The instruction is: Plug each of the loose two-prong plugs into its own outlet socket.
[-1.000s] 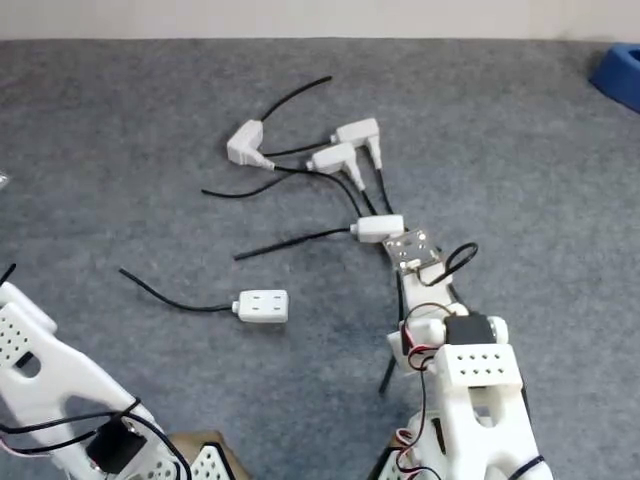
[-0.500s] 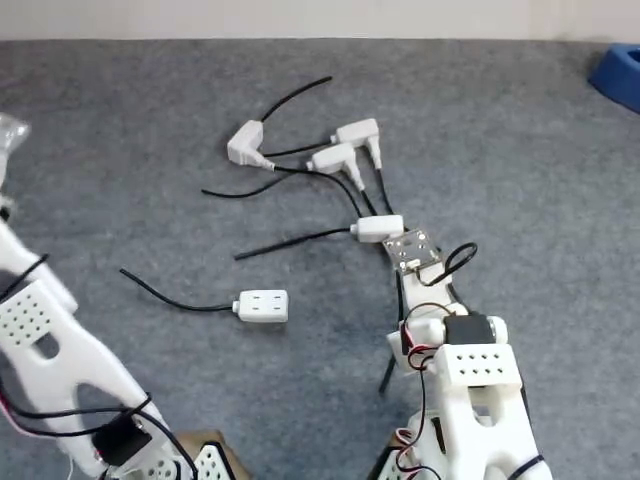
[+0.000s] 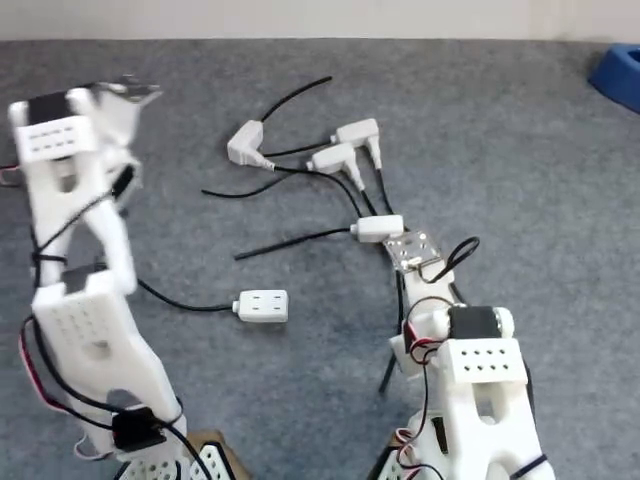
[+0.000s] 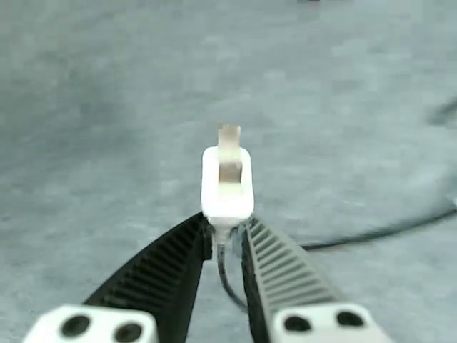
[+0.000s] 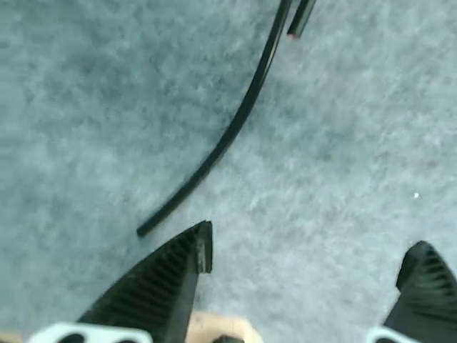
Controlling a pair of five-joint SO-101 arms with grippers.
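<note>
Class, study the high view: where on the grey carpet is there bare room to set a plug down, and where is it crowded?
Bare carpet lies between the plug cluster and the blue object, and in front between the outlet socket and the right arm. It is crowded around the cluster's crossing black cables.

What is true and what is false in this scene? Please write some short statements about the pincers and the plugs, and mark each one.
1. The left pincer is closed on a white plug. True.
2. The right pincer grips a black cord. False: its fingers are wide apart with nothing between them, and the cord lies on the carpet.
3. The outlet block lies on the carpet with no plug in it. True.
4. A red object sits at the far right edge of the high view. False: the object there is blue.
</note>
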